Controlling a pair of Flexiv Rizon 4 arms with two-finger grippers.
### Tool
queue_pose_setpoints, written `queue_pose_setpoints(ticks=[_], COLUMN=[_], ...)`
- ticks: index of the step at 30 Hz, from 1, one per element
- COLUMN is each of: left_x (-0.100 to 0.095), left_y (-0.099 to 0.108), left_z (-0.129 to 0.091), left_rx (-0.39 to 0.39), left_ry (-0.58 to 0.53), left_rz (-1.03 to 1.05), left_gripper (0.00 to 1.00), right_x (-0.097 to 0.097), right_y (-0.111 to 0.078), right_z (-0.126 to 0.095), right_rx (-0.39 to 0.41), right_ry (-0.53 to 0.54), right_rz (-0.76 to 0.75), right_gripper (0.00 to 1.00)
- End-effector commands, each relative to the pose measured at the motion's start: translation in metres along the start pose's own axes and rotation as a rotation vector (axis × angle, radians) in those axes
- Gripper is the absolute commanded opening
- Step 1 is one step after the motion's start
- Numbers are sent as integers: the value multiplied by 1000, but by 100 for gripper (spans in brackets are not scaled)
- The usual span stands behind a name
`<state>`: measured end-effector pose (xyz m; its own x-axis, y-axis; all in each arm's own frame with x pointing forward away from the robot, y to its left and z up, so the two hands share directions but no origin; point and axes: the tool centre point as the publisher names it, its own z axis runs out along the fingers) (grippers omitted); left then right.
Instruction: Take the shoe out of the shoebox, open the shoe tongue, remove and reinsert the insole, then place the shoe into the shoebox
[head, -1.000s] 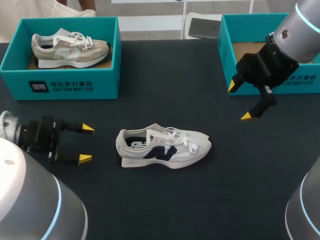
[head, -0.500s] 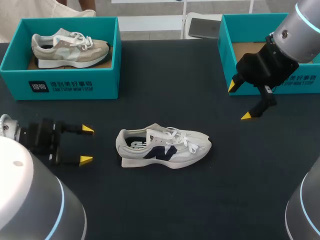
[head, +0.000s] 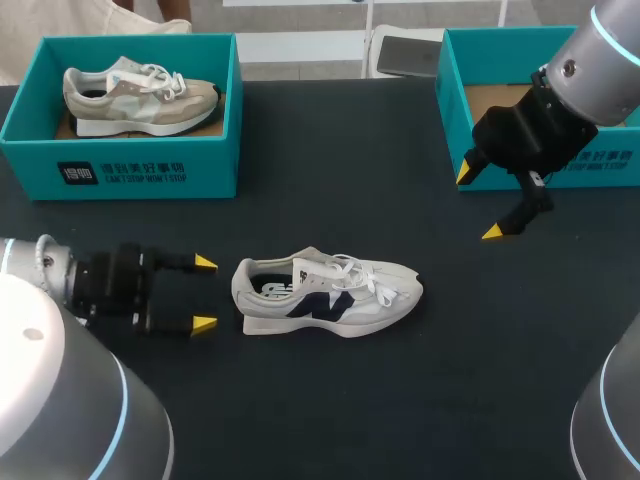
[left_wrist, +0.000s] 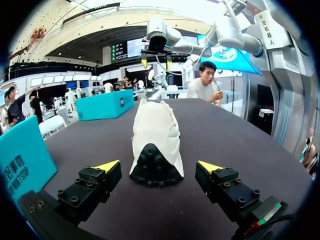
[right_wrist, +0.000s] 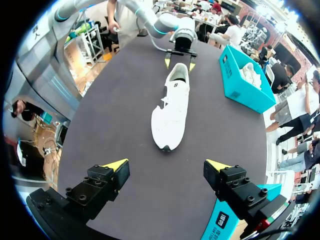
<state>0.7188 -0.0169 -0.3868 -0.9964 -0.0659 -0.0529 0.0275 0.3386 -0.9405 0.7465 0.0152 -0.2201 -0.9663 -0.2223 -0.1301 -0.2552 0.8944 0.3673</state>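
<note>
Looks like a light shoe (head: 328, 292), soft upper, firmer sole; probably best pinched at the heel collar. Spread apart and empty on left gripper (head: 204, 294) and right gripper (head: 478, 202) alike.

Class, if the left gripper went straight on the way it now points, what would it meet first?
The left gripper would most likely meet the white shoe at its heel; nothing lies between.

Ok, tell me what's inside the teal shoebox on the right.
Only a bare brown cardboard floor shows inside the right shoebox, with no shoe visible. The right arm covers much of the interior, so that part cannot be checked.
</note>
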Motion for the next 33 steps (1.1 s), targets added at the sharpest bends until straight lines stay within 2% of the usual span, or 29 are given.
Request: queue_pose_setpoints(ticks=[1,7,13,33], left_x=[0,0,-5,-9], left_y=[1,1,-4,-8], left_z=[17,34,43,78], left_rx=[-15,-23,-7,-15], left_ry=[10,20,-6,29], left_rz=[5,19,29,47], left_gripper=[100,100,100,100], right_x=[0,0,0,0], right_y=[0,0,0,0], right_z=[1,1,1,1], right_rx=[4,4,4,4], right_ry=[-1,-1,-1,-1], right_rz=[1,1,1,1], right_gripper=[100,100,100,100])
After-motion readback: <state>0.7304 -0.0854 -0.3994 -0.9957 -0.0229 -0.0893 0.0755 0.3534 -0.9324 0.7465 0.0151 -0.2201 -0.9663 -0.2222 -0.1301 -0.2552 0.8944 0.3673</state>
